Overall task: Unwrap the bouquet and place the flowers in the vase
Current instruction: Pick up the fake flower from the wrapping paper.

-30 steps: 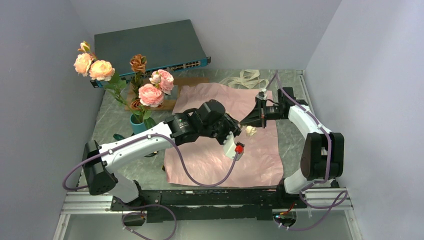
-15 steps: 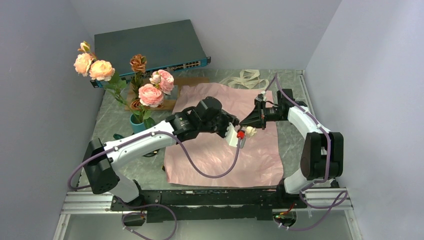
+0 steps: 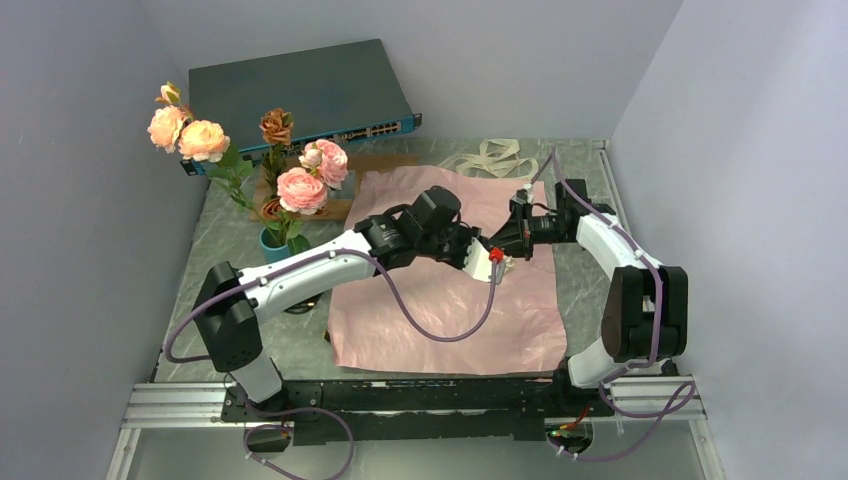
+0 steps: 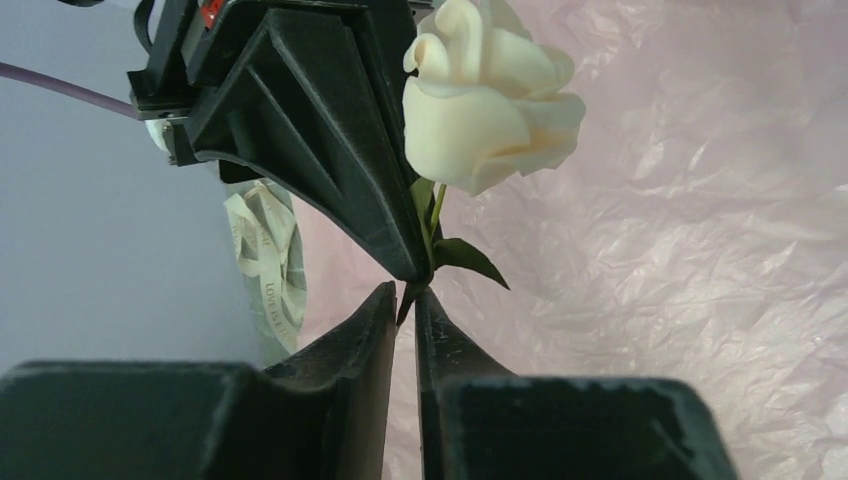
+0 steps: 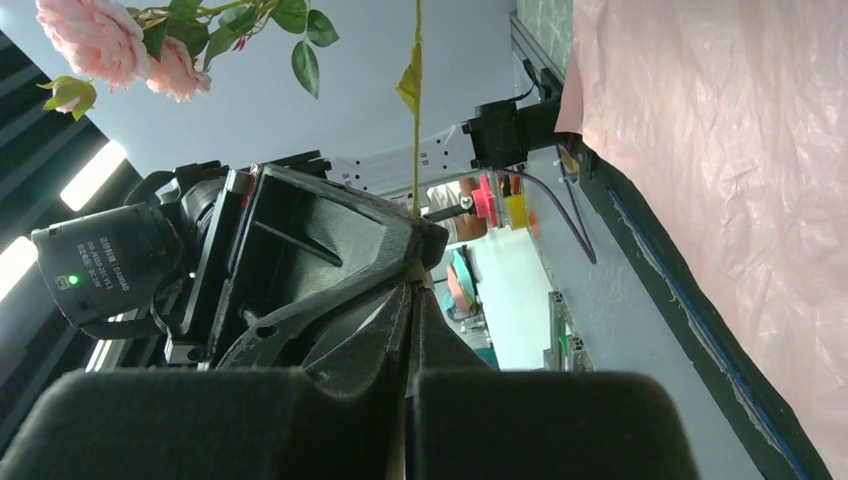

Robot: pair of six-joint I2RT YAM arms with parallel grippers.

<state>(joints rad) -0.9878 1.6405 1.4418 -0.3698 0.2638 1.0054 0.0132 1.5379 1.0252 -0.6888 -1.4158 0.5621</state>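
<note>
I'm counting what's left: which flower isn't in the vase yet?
The cream rose, its stem pinched by the right gripper above the pink paper; the other blooms, pink, peach and rust, stand in the teal vase.

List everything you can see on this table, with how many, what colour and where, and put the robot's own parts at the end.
flowers: several, pink, peach and rust, standing in the vase, far left
vase: one, teal, left side of the table
rose: one, cream, held above the paper between the two hands
wrapping paper: one sheet, pink, spread flat mid-table
ribbon: one, cream, loose at the far edge
flat box: one, dark blue-grey, far left corner
board: one, brown, behind the vase
table: one, grey-green
right hand: one, black, shut on the rose's stem
left hand: one, black, fingers nearly together at the stem a little below the bloom, grip unclear
</note>
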